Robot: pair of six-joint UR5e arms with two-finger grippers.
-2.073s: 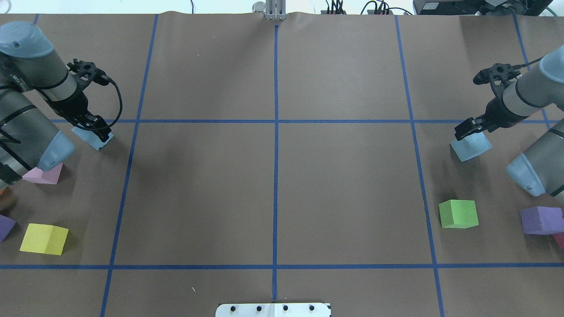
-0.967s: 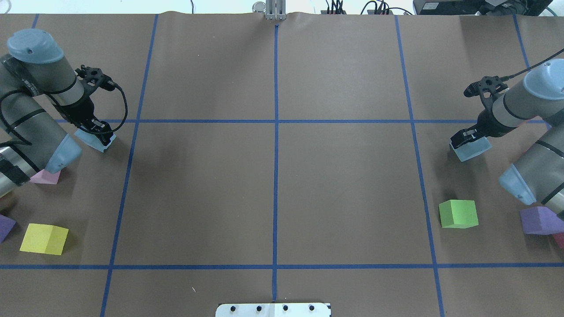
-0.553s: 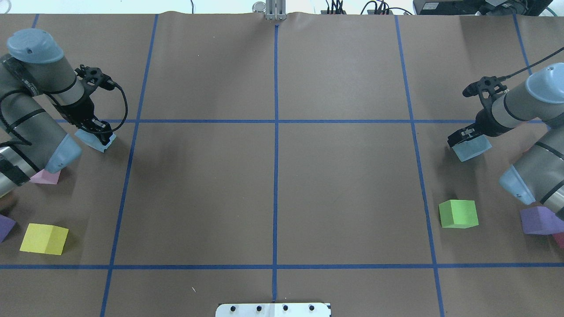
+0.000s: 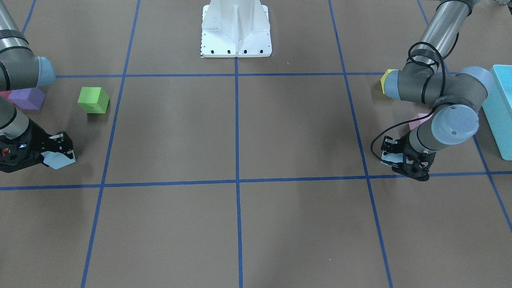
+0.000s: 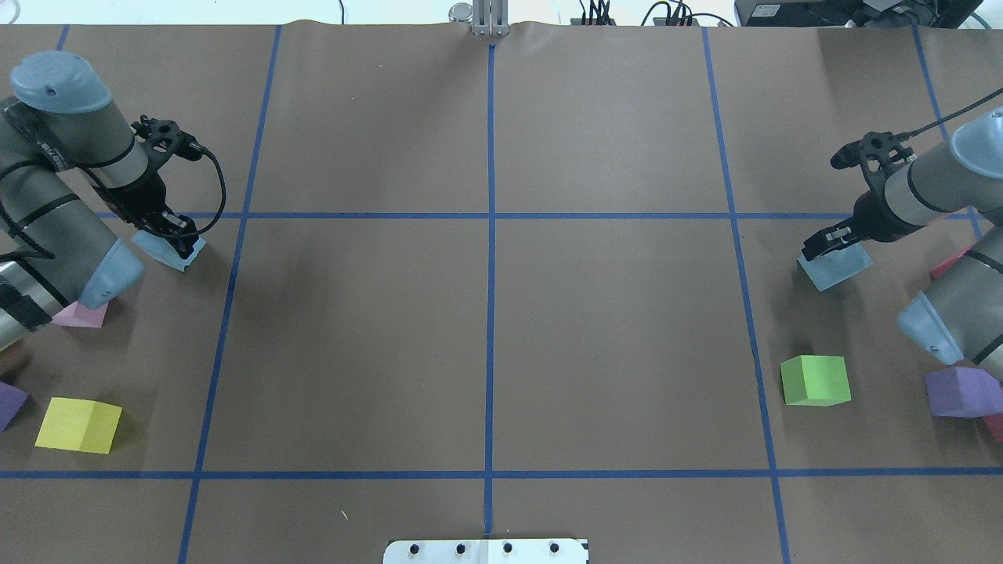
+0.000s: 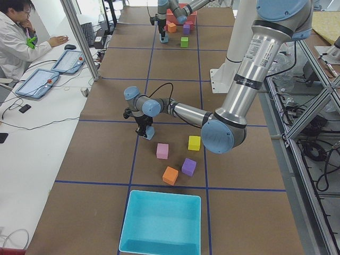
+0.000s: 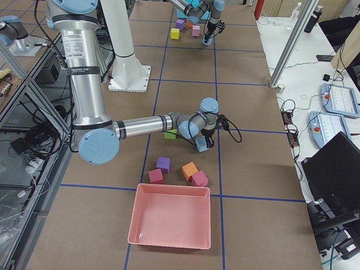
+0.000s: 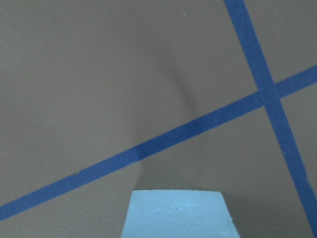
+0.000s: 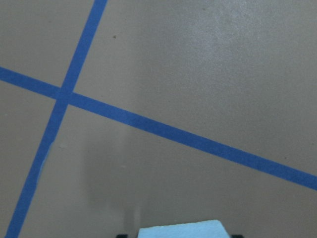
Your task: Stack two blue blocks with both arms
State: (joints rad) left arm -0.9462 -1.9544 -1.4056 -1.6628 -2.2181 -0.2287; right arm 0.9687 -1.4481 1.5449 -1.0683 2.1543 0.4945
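A: Left gripper (image 5: 177,241), what's the claw doing?
B: Clamped on the left blue block (image 5: 159,249). Fingers sit on either side of it, and the left wrist view has the block centred at its bottom edge.
A: Where's that block?
B: Far left of the table (image 5: 486,329), just under the horizontal tape line and left of the vertical one. Pink cube (image 5: 81,315) is near it, yellow cube (image 5: 78,424) further toward the robot.
A: Lifted or on the paper?
B: Can't tell.
A: Right gripper (image 5: 827,243)?
B: Closing on the right blue block (image 5: 838,269). The right wrist view shows dark finger bits at both lower corners of the block.
A: Position?
B: Far right, just below the horizontal line and just right of the vertical one. Green cube (image 5: 816,381) is near, toward the robot; purple cube (image 5: 960,392) is beside that, at the edge.
A: Stacked?
B: No, the two blue blocks are well apart, at opposite ends of the table.
A: Anything else?
B: Turquoise box (image 6: 162,223) at the left end, pink tray (image 7: 171,222) at the right end.
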